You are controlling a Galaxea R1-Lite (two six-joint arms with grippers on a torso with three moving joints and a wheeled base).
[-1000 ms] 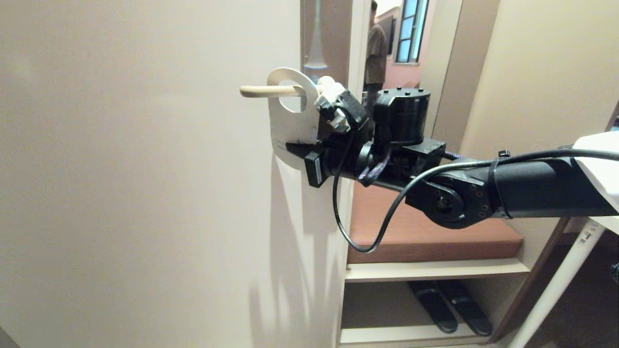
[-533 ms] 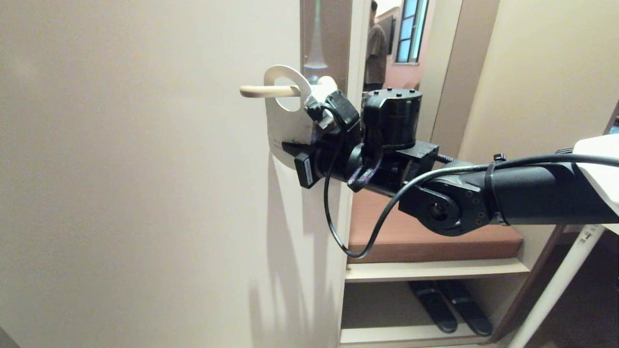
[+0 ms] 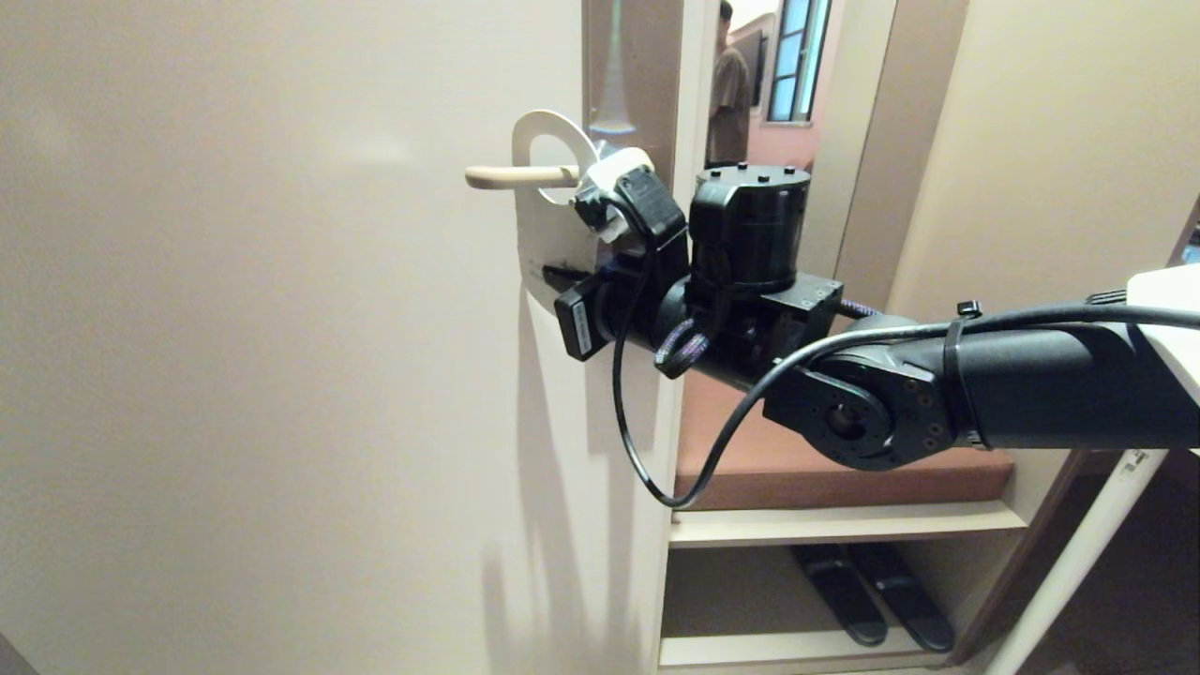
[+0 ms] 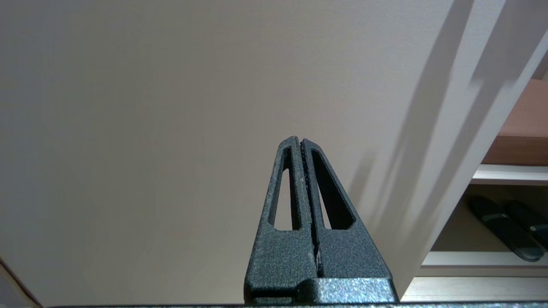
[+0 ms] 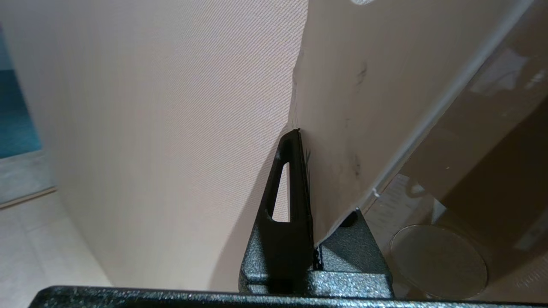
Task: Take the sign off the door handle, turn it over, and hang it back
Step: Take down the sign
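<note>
While the right gripper [image 3: 553,274] pinches the sign [image 3: 548,239] on the door handle [image 3: 511,175], a shelf [image 3: 844,520] stands beside.

Right pincer [image 3: 562,275] hides the sign's [image 3: 548,239] lettering.

A flat white rounded door-hanger sign [image 3: 548,246] hangs with its round hole threaded over a slim cream-coloured lever handle [image 3: 517,175], which juts level from a tall brownish metal plate; the sign's lower edge is pinched between black fingers.
</note>
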